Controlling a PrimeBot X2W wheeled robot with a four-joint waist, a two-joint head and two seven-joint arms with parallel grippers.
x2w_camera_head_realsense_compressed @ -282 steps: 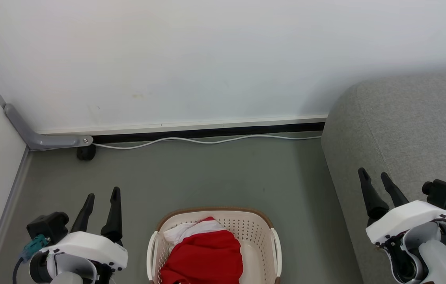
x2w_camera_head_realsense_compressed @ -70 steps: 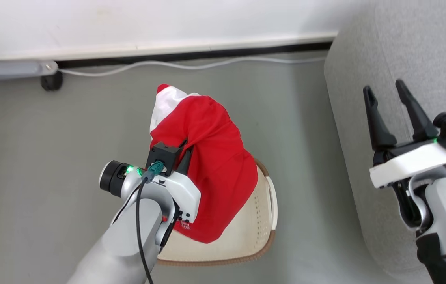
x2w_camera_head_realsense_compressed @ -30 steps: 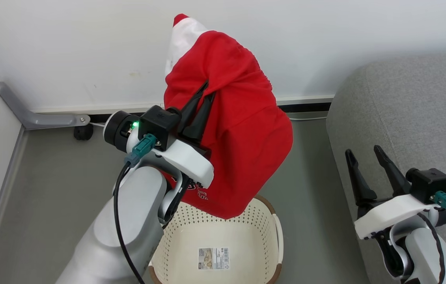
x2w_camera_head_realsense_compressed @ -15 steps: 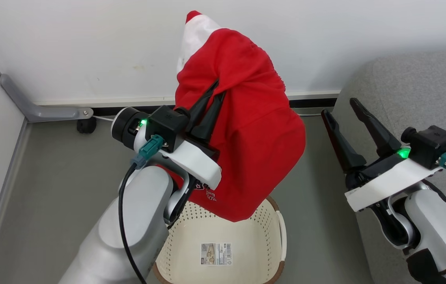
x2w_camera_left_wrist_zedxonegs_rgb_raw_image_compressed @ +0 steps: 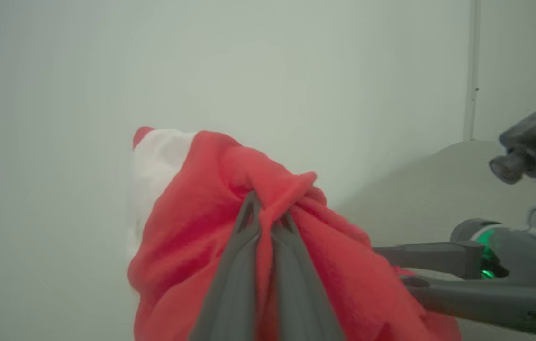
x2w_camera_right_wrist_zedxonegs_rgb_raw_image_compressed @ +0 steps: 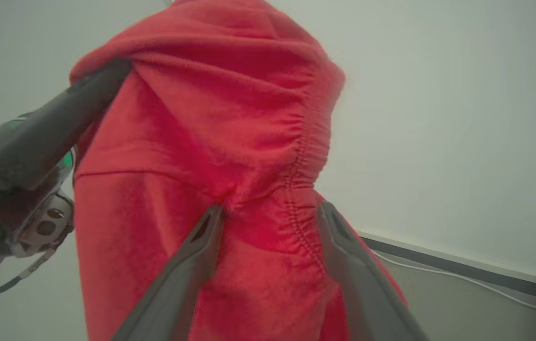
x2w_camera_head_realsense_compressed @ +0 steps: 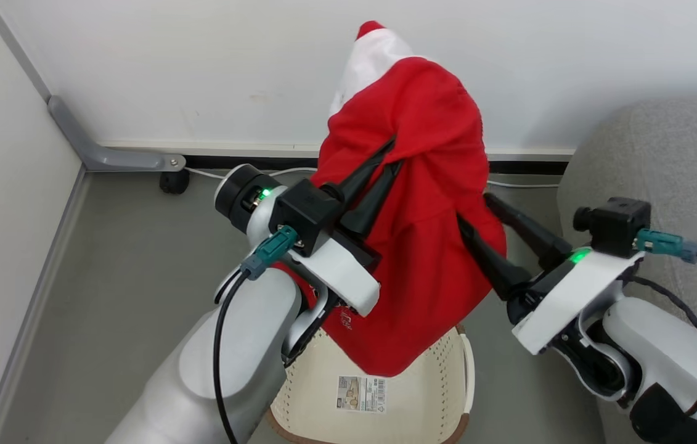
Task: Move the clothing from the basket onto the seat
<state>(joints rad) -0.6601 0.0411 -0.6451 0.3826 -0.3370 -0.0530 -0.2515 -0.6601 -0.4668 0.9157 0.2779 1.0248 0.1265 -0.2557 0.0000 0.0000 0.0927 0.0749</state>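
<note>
The red clothing (x2w_camera_head_realsense_compressed: 428,246) with its white band hangs in the air above the cream basket (x2w_camera_head_realsense_compressed: 469,377), whose sticker shows on its bare bottom. My left gripper (x2w_camera_head_realsense_compressed: 392,153) is shut on a bunched fold near the garment's top; its fingers (x2w_camera_left_wrist_zedxonegs_rgb_raw_image_compressed: 249,246) pinch the cloth. From the right, my right gripper (x2w_camera_head_realsense_compressed: 479,213) stands open, its fingers (x2w_camera_right_wrist_zedxonegs_rgb_raw_image_compressed: 204,241) straddling the garment's gathered edge (x2w_camera_right_wrist_zedxonegs_rgb_raw_image_compressed: 296,166) with fabric between them. The grey seat (x2w_camera_head_realsense_compressed: 662,160) lies to the right, behind the right arm.
A white wall rises close behind the garment, with a white cable (x2w_camera_head_realsense_compressed: 527,184) along its base. A grey corner bracket (x2w_camera_head_realsense_compressed: 108,157) and a small black foot (x2w_camera_head_realsense_compressed: 174,182) sit at the back left. Grey floor (x2w_camera_head_realsense_compressed: 126,259) spreads left of the basket.
The camera has shifted. My right gripper has swung left from beside the seat, and its open fingers now straddle the garment. The left gripper still holds the garment raised.
</note>
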